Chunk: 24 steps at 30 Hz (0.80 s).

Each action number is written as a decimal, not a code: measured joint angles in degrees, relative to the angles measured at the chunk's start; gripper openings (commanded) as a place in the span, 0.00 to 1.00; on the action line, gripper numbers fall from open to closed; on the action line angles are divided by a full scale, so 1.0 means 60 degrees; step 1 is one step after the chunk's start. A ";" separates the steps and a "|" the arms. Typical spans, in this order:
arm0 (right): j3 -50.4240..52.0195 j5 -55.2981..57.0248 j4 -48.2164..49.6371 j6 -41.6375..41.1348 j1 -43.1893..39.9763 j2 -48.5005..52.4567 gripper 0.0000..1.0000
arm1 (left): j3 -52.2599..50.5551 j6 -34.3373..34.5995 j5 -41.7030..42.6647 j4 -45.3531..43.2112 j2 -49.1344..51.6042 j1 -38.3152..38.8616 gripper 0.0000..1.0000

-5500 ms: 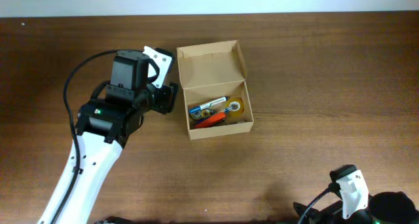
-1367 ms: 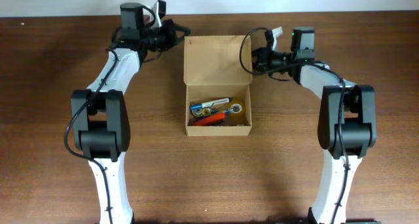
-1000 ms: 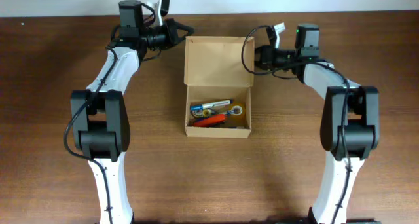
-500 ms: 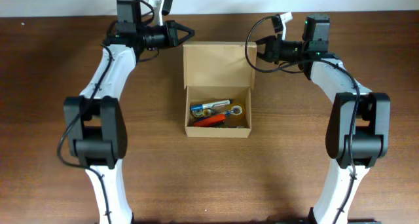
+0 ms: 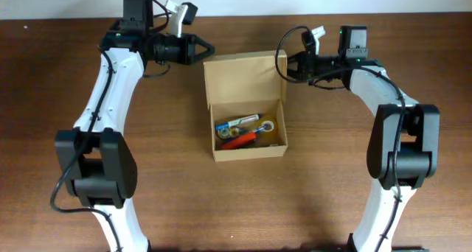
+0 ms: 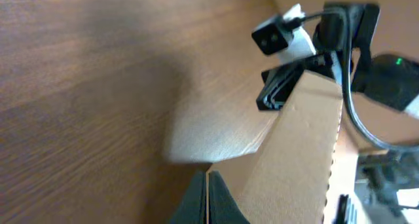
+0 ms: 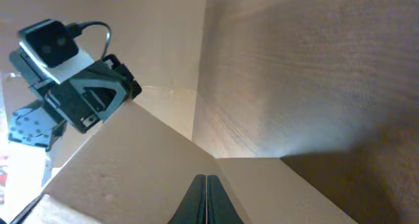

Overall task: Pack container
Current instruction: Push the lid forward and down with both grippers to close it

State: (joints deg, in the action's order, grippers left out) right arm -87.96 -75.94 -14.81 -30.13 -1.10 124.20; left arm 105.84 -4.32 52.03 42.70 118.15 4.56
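The container, a tan cardboard box, sits mid-table with its hinged lid raised behind it. Inside lie a blue-and-white pen, a red pen and a tape roll. My left gripper is shut, its tip at the lid's far left corner. My right gripper is shut, its tip at the lid's right edge. In the left wrist view the closed gripper meets the lid. In the right wrist view the closed gripper rests against the lid. Neither holds anything.
The brown wooden table runs to a pale wall along the far edge. Both arms reach in from the front, left arm and right arm, flanking the box. Each wrist camera shows the other gripper across the lid.
Both shut grippers have closed in on the lid's far corners, and the lid is still raised behind the box. The box has slid slightly toward the front and turned a little.
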 measured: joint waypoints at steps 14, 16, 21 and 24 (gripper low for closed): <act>0.0000 0.0616 -0.1045 0.1071 0.0000 -0.1435 0.04 | 0.0000 -0.1217 -0.0291 0.0678 -0.0583 0.0229 0.02; -0.0022 0.0627 -0.1508 0.1319 0.0000 -0.1661 0.04 | 0.0000 -0.1304 -0.0321 0.0831 -0.0809 0.0229 0.02; -0.0058 0.0958 -0.3493 0.2288 0.0000 -0.1880 0.04 | 0.0000 -0.1668 -0.0444 0.1636 -0.1235 0.0277 0.02; -0.0062 0.1468 -0.4827 0.3031 0.0004 -0.1909 0.04 | 0.0004 -0.1796 -0.0761 0.2091 -0.1297 0.0390 0.02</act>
State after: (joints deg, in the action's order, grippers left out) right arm -88.33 -67.13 -43.77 -11.94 -1.08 112.75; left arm 105.86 -15.09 47.46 55.24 110.37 6.90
